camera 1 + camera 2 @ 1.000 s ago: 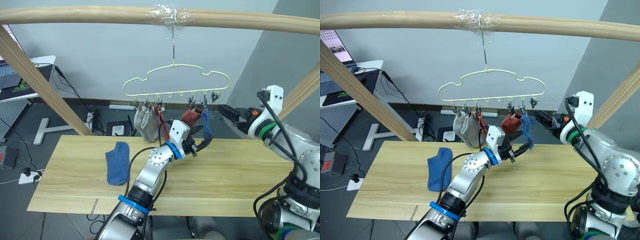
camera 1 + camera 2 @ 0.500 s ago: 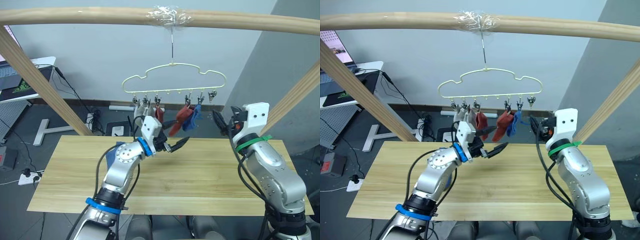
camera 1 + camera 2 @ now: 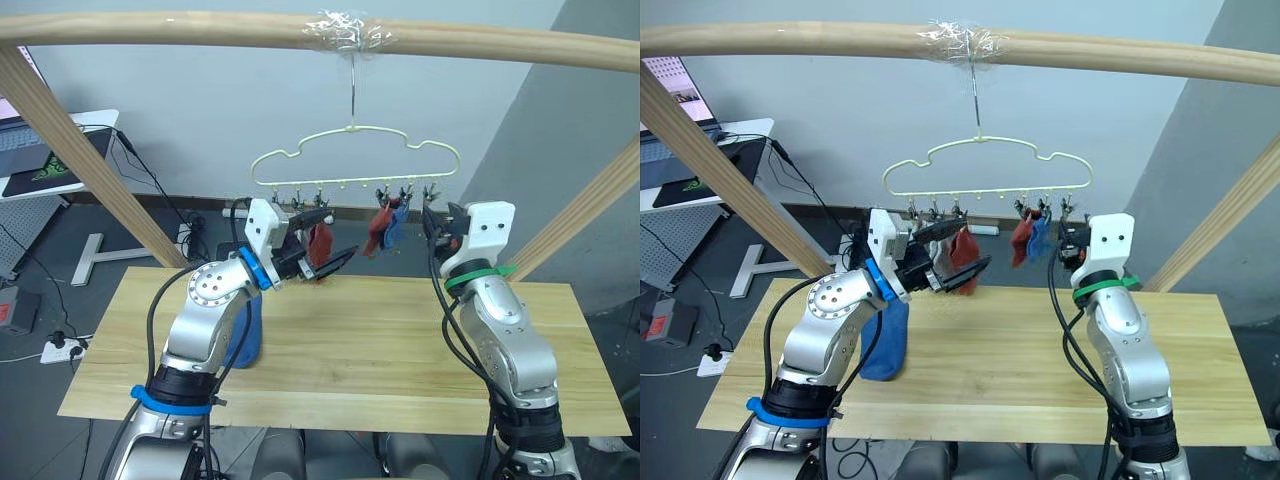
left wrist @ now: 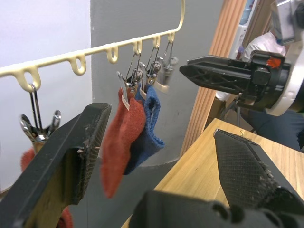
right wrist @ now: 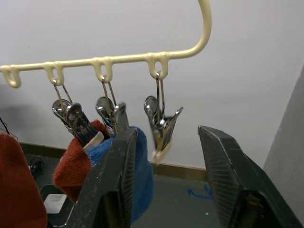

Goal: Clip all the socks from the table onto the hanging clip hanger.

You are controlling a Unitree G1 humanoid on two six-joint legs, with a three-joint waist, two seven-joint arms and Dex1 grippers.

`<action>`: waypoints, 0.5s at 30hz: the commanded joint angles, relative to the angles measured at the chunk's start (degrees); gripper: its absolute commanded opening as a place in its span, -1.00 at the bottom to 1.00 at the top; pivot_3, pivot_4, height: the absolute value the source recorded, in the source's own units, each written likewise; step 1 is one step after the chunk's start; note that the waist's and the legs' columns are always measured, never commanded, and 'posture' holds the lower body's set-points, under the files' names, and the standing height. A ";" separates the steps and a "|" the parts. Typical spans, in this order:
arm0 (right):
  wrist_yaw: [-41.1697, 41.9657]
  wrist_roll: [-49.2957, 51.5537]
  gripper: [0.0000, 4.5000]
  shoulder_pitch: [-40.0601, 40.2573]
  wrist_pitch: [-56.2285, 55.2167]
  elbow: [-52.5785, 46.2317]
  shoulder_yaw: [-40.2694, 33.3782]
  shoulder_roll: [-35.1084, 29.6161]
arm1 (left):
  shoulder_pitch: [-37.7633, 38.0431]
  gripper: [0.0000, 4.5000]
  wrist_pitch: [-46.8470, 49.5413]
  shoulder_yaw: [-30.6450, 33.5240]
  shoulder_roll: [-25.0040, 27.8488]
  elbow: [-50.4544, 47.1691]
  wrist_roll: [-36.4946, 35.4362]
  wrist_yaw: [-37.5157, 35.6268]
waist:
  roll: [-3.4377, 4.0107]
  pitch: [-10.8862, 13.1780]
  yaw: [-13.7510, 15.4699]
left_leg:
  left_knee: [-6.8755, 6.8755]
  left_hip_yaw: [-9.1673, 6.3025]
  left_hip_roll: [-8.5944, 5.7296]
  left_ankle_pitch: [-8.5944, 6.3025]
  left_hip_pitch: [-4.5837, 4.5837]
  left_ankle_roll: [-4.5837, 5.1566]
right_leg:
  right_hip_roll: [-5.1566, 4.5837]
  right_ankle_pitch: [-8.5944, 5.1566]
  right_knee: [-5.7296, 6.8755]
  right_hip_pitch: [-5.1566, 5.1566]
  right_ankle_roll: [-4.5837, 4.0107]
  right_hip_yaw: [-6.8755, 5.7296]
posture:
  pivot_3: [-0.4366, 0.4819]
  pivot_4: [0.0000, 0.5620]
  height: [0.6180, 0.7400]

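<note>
1 blue sock [image 3: 246, 335] is lying on the wooden table [image 3: 400, 340], partly hidden behind the left arm. 2 grey, 2 rust-red and 1 blue sock [image 5: 142, 171] are hanging from the clip hanger [image 3: 355, 160]. The left gripper [image 3: 322, 241] is spreading its fingers near the red sock [image 3: 320, 243], holding nothing. The right gripper [image 5: 164, 164] is part open just short of the empty end clip [image 5: 161, 126].
</note>
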 commanded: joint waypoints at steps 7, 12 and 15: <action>0.02 -1.76 -0.05 -3.75 -3.39 3.82 -1.58 1.74 | 0.08 0.78 0.87 0.27 0.31 -5.10 -1.65 -0.14 | 0.00 0.00 0.07 | -0.01 0.00 0.00 0.00 0.01 0.00 | 0.00 0.00 0.03 0.00 0.00 -0.01 | 0.16 -0.40 1.00; 0.47 -1.92 -0.05 -5.72 -4.75 6.08 -2.00 2.64 | -0.47 0.78 1.97 0.69 0.79 -6.35 -2.67 -0.29 | 0.00 0.00 0.11 | 0.00 -0.01 0.00 0.00 0.01 0.00 | 0.00 0.00 0.05 0.00 0.00 0.00 | 0.19 -0.38 1.00; 0.74 -2.05 -0.05 -6.73 -5.47 7.16 -1.98 3.06 | -0.74 0.78 2.24 0.84 0.92 -6.43 -2.98 -0.22 | 0.00 0.00 0.15 | -0.01 -0.01 0.00 0.00 0.02 0.00 | 0.00 0.00 0.06 0.00 -0.01 -0.01 | 0.19 -0.38 1.00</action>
